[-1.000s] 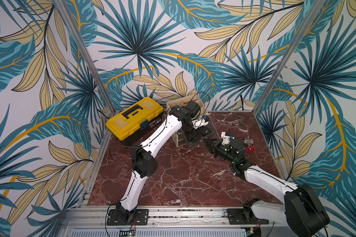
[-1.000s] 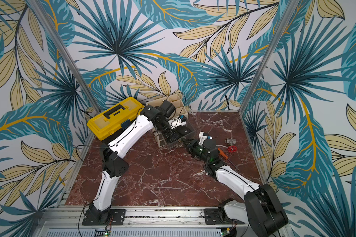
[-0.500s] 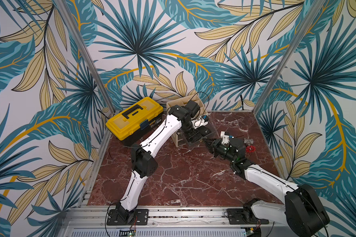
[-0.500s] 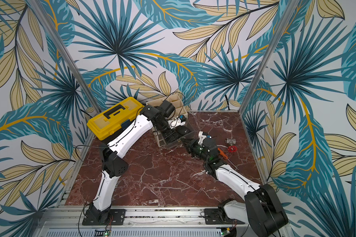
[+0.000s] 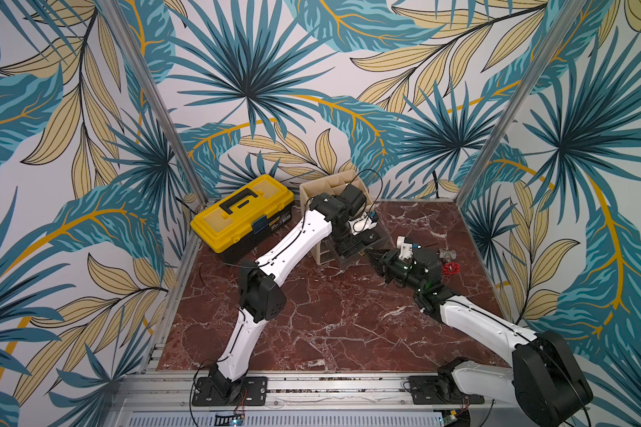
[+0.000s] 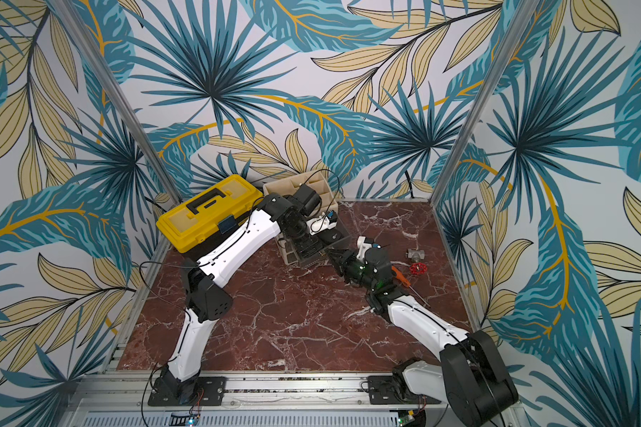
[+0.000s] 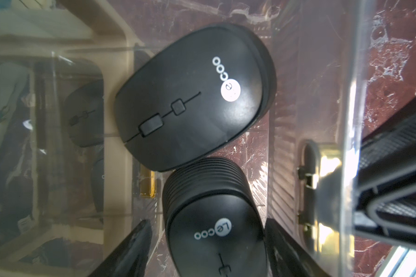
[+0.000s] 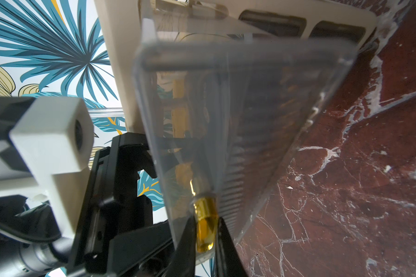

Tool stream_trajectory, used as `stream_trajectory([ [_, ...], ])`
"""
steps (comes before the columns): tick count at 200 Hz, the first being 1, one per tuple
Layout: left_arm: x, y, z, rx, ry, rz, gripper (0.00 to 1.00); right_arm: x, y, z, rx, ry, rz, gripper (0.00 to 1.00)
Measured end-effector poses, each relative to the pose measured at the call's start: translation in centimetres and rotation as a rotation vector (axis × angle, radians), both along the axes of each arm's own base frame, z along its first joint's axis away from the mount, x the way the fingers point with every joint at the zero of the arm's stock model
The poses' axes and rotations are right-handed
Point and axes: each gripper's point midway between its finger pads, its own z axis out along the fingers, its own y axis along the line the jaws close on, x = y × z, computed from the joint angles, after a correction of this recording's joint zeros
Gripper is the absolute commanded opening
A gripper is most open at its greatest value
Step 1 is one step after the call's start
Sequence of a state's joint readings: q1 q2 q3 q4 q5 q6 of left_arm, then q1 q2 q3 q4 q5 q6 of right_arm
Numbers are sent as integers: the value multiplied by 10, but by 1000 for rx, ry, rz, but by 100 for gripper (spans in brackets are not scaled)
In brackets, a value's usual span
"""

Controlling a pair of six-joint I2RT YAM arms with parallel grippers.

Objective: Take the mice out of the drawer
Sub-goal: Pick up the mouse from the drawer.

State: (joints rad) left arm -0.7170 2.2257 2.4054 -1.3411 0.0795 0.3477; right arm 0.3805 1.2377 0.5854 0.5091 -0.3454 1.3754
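The right claw (image 8: 205, 226) pinches the gold handle (image 8: 203, 211) of the drawer (image 8: 250, 96). The left claw (image 7: 205, 230), wide around the near mouse (image 7: 209, 191), should close evenly on its sides.

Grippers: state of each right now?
Left gripper: open, jaws straddling a mouse, not clamped.
Right gripper: shut on the drawer handle.
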Motion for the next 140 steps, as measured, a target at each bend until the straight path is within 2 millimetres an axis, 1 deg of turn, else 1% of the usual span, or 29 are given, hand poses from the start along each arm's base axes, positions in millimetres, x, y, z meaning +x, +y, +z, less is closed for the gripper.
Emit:
stream_trajectory([
  [34, 2, 0, -3, 12, -8, 8, 75, 0, 0, -1, -1, 2, 0, 6],
  [50, 2, -1, -4, 13, -7, 13, 72, 0, 0, -1, -2, 4, -1, 6],
  [60, 2, -1, -5, 15, -7, 14, 72, 0, 0, -1, -2, 4, -1, 6],
  [64, 2, -2, -5, 16, -7, 16, 73, 0, 0, -1, -2, 5, -1, 6],
  [70, 2, -2, -5, 18, -9, 17, 77, 0, 0, -1, -3, 6, -1, 6],
  [79, 3, -1, -5, 21, -14, 23, 80, 0, 0, -2, -5, 8, -1, 6],
  [95, 6, -1, -5, 23, -24, 31, 81, 0, 0, -1, -6, 6, -1, 6],
  [119, 9, -1, -9, 29, -26, 37, 77, 0, -1, -1, -8, 7, -3, 6],
  [140, 10, -3, -12, 26, -23, 38, 68, 1, -1, -1, -8, 7, -3, 6],
])
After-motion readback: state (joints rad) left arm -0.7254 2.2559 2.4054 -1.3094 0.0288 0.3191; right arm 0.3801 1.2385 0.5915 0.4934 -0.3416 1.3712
